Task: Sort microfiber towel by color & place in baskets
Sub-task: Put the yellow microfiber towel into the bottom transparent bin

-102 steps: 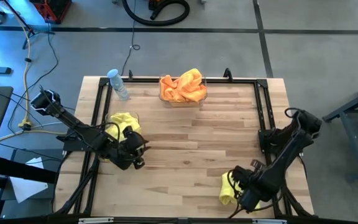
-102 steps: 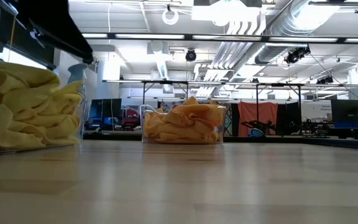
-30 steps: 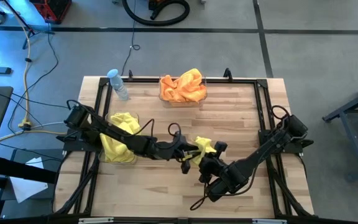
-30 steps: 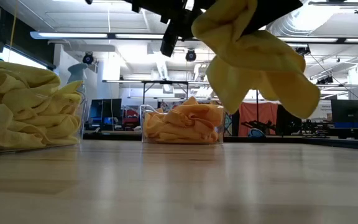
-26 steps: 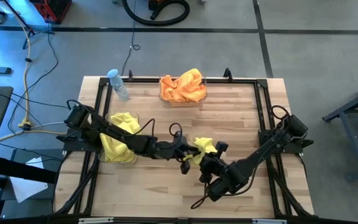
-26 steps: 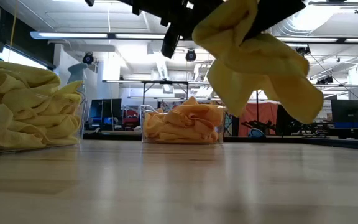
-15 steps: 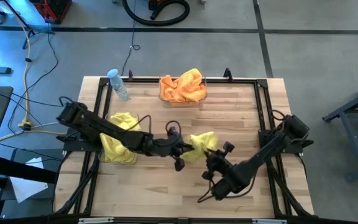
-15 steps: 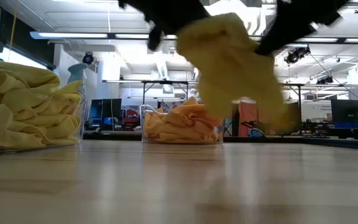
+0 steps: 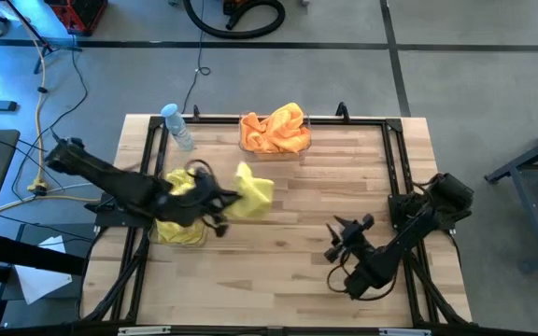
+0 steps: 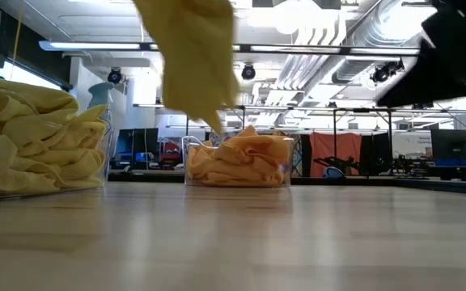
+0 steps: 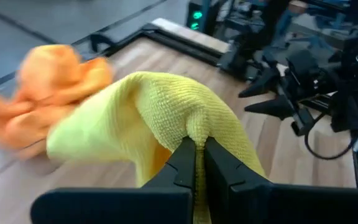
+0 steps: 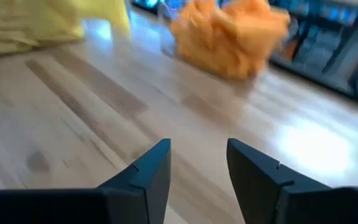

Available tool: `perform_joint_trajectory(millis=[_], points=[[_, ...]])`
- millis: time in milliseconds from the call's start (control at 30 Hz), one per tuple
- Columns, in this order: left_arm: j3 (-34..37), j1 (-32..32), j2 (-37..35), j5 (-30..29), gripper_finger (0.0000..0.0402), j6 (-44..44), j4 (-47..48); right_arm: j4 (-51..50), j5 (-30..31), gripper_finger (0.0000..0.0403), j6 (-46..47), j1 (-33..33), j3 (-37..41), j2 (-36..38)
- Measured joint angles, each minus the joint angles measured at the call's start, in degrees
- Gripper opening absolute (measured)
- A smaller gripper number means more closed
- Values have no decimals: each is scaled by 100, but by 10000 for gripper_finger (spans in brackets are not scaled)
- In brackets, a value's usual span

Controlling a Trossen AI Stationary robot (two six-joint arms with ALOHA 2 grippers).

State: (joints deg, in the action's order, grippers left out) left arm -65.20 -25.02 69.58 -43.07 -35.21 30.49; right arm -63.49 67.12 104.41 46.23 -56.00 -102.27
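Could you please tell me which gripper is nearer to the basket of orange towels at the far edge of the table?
The left. The left gripper, shut on a yellow towel, is near the table's middle left, closer to the basket of orange towels. The right gripper, open and empty, sits farther toward the near right.

Two dark jointed arms — black cables looping — with flat, angular fingers [image 12: 148, 177].

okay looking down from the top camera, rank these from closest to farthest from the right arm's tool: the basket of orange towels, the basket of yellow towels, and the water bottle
Measured from the right tool, open low on the table's right side in the high view:
1. Basket of orange towels, at the middle of the far edge.
2. Basket of yellow towels, on the left side, under the left arm.
3. Water bottle, at the far left corner.
The first two are fairly close; the bottle is clearly farthest.
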Motion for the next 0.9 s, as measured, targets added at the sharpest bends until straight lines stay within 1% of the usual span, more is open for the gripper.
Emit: perform_joint_trajectory(millis=[100,167,233,300,400,467,567,600,667,733,800,900], points=[[-492,-170,-284,-288,0,-652,1276,315,-234,140,367,171,557,394],[-866,-236,-355,-394,0,-1047,2056,829,-163,127,321,329,964,810],[-1212,-257,-354,-421,0,-1287,2600,1477,-180,113,102,462,1406,1285],[-1482,-254,-317,-412,0,-1443,3131,2268,-405,100,-368,535,1889,1781],[-1786,-170,-257,-269,0,-1769,3879,4016,-1067,79,-1558,541,2658,2483],[-1962,-93,-214,-89,0,-2109,4470,5682,-1435,65,-2730,444,3203,2814],[-2238,0,-125,252,0,-2745,5447,8236,-1949,42,-4568,200,3849,2978],[-2375,26,-93,420,0,-2969,5729,8905,-2189,35,-5076,125,4009,2985],[-2684,71,-37,870,0,-3287,5995,9805,-2616,22,-5693,-16,4199,2976],[-2951,98,-53,1374,0,-3179,5935,10106,-2803,12,-5931,-112,4293,2978],[-3312,99,-57,1859,0,-3189,5916,10014,-2809,4,-5940,-198,4300,2974],[-3537,101,-183,2419,0,-3376,5956,9811,-2795,1,-5781,-327,4300,2960]])
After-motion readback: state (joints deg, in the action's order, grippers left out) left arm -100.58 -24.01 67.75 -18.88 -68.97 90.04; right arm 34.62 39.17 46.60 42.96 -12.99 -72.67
